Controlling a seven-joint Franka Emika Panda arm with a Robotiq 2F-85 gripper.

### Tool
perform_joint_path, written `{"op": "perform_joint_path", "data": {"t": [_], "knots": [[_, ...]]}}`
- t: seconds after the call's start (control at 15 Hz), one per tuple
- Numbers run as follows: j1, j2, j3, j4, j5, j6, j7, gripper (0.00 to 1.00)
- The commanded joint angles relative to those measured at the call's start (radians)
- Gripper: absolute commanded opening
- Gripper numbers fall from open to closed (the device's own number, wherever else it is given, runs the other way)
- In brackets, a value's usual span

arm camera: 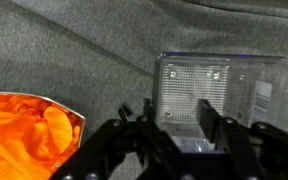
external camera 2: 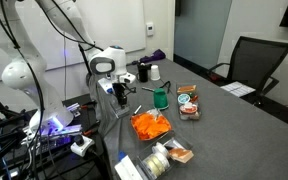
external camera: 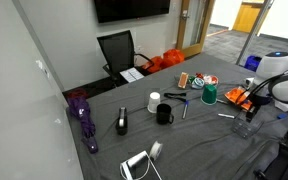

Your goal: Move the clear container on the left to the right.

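wrist view: container [arm camera: 219,90] on counter [arm camera: 74,50], right of tray [arm camera: 29,130], apart | gripper [arm camera: 172,118] over container's tray-side edge | in an exterior view: tray before cup [external camera 2: 161,98], mug [external camera 2: 144,73] farther behind cup

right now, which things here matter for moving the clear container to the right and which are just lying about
For the job: clear container; gripper, open and close to it.

Just lying about: orange tray; green cup; black mug; white cup; purple umbrella; flat white device.
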Motion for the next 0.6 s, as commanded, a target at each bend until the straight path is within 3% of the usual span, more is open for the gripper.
{"op": "perform_joint_path", "data": {"t": [0.0,0.2,0.53], "knots": [[0.011,-0.109,0.037,-0.051,0.074,-0.041,-0.035,0.80],[0.027,-0.195,0.052,-0.063,0.092,-0.082,-0.013,1.00],[0.034,-0.332,0.079,-0.044,0.042,-0.220,0.053,1.00]]}}
